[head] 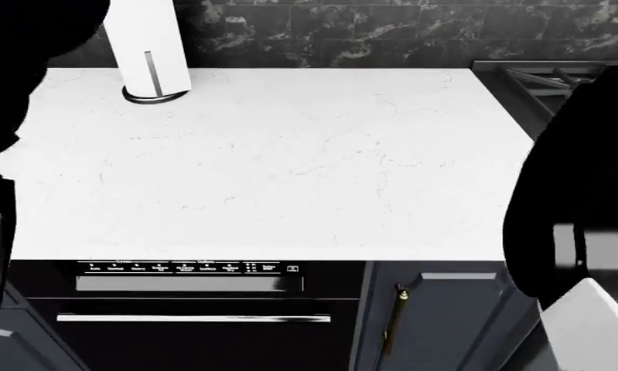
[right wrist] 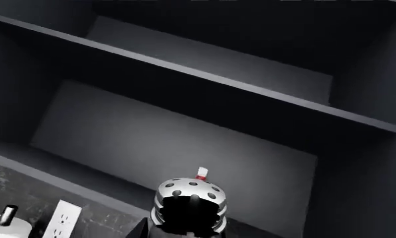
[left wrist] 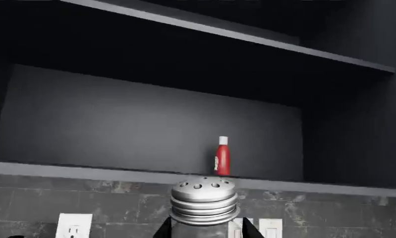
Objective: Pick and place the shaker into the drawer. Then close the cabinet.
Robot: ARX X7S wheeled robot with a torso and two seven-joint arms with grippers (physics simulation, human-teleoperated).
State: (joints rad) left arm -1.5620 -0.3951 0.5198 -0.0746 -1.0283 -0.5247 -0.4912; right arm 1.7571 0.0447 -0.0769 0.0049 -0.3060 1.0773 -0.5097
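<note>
Shaker (left wrist: pixel 204 201) sits upright between the dark fingers of the left gripper (left wrist: pixel 204 229), which looks clamped on its body, raised before the open cabinet (left wrist: pixel 151 124). I judge the step as carrying it out: move clear of the lower shelf (left wrist: pixel 85 171) edge, keep it level, set down on the counter. The red bottle (left wrist: pixel 222 156) stands on that shelf straight beyond. The right gripper (right wrist: pixel 188 218) holds a second shaker of its own. On the counter (head: pixel 288 170), a paper towel holder (head: pixel 151 58) stands at 11 o'clock.
</note>
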